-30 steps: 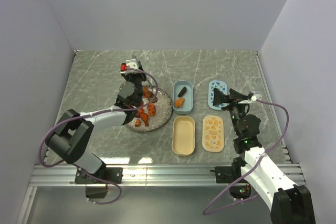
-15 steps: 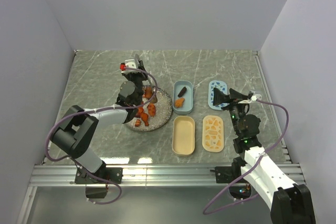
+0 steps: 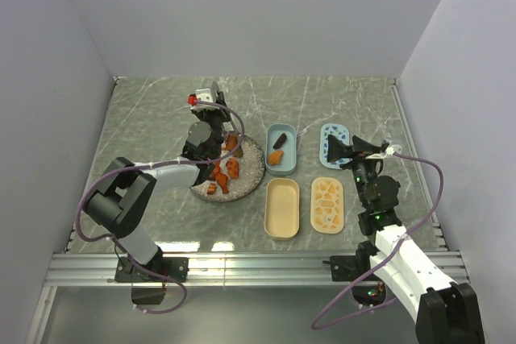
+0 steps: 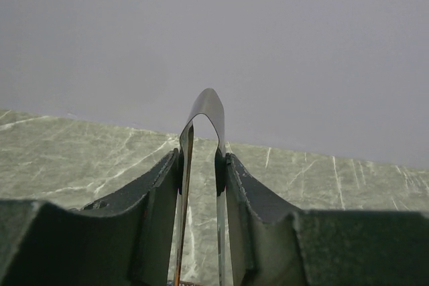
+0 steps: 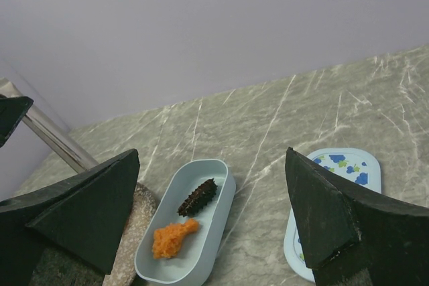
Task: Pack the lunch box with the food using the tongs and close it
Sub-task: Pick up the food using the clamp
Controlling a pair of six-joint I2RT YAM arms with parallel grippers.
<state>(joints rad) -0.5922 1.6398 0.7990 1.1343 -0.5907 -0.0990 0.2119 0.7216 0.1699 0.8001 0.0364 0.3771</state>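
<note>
My left gripper (image 3: 208, 121) hangs over the round speckled plate (image 3: 251, 168), shut on the metal tongs (image 4: 204, 108). The tongs' bend sticks up past the fingers (image 4: 157, 195); their tips run out of the wrist view, so whether they hold anything is hidden. Orange and reddish food chunks (image 3: 232, 169) lie on the plate. The blue lunch box tub (image 3: 294, 151) holds a dark spiky piece (image 5: 198, 197) and an orange piece (image 5: 173, 238). My right gripper (image 3: 340, 151) stands open and empty near the blue tub and its lid (image 5: 348, 169).
A beige tub (image 3: 282, 208) stands empty in front of the blue one. A beige patterned lid (image 3: 327, 205) lies to its right, and the blue patterned lid (image 3: 333, 136) behind that. Grey walls close in the table on the left, back and right.
My left gripper has shifted slightly right and towards the back over the plate, its jaws squeezing the tongs a little narrower. The right arm has not moved.
</note>
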